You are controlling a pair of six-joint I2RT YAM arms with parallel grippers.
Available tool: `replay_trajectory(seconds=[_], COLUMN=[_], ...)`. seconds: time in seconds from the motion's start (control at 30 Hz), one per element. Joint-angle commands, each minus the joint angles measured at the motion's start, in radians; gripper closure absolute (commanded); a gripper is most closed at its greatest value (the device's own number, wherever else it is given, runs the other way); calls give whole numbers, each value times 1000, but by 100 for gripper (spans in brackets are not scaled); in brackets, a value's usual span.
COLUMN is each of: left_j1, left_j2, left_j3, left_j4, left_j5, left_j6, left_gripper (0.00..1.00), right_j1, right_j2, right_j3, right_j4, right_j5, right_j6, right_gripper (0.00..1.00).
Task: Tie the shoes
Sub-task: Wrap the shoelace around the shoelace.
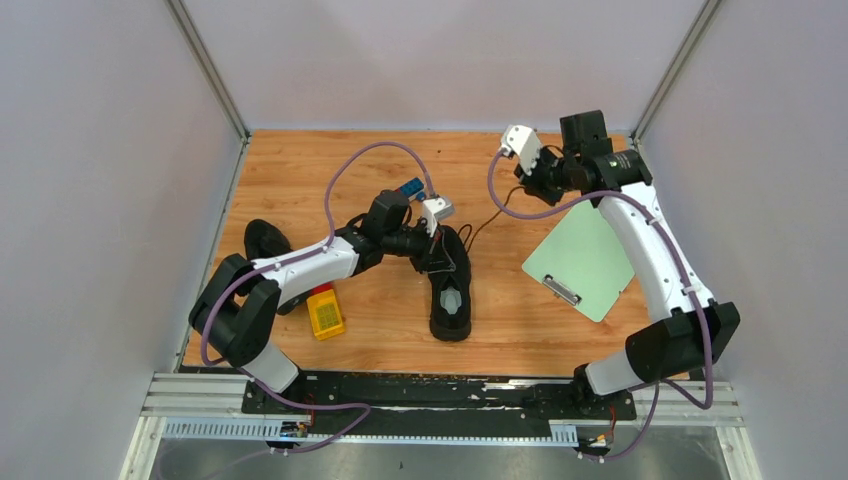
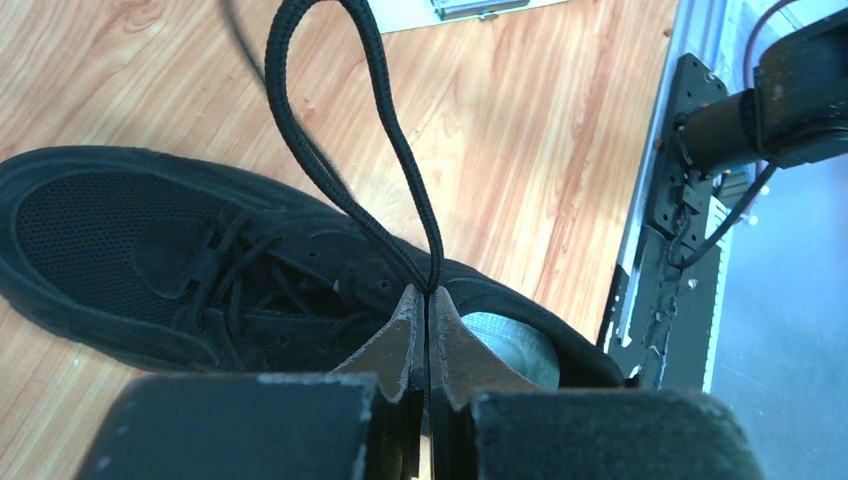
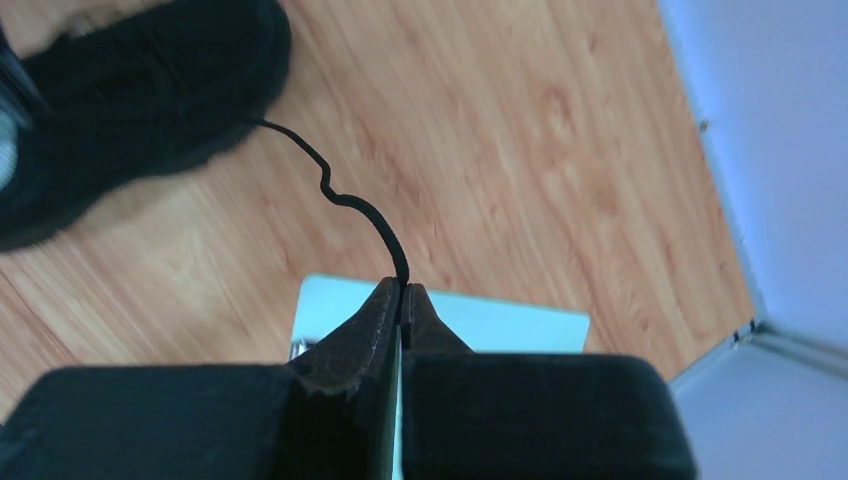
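One black shoe [image 1: 451,295] lies mid-table, its heel towards the arms and its pale insole showing. The second shoe [image 1: 265,240] lies at the left, partly hidden behind my left arm. My left gripper [image 1: 443,252] is over the middle shoe [image 2: 100,230], shut [image 2: 428,292] on a doubled loop of black lace [image 2: 375,60] that rises from the eyelets. My right gripper [image 1: 527,188] is raised at the back right, shut [image 3: 403,290] on the other lace end [image 3: 340,195], which runs slack and wavy back to the shoe [image 3: 130,80].
A pale green clipboard [image 1: 582,262] lies on the right under my right arm and shows in the right wrist view [image 3: 500,320]. A yellow and red block [image 1: 324,312] lies near the left arm. Grey walls enclose three sides; a metal rail [image 1: 440,400] runs along the front.
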Motion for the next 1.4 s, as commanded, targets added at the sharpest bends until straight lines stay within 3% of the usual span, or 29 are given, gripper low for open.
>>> replay_trajectory(seconds=[0.0, 0.13, 0.4, 0.63, 0.83, 1.1, 1.37], left_j1=[1, 1, 2, 26, 42, 44, 54], left_j2=[0, 2, 11, 12, 12, -17, -43], left_j3=[28, 32, 34, 27, 18, -2, -53], left_j4=[36, 26, 40, 65, 82, 77, 188], left_j5=[107, 161, 173, 136, 143, 175, 296], left_j6=[46, 72, 57, 6, -11, 8, -10], left_gripper=[100, 100, 100, 100, 100, 100, 100], right_j1=[76, 177, 347, 421, 519, 502, 221], right_j2=[90, 119, 54, -61, -156, -131, -58], right_j3=[174, 246, 230, 154, 46, 39, 72], right_j4=[-82, -71, -67, -149, -176, -108, 83], right_j5=[-147, -157, -144, -230, -209, -60, -121], right_j6=[187, 228, 210, 134, 121, 156, 385], right_gripper=[100, 100, 100, 100, 100, 100, 100])
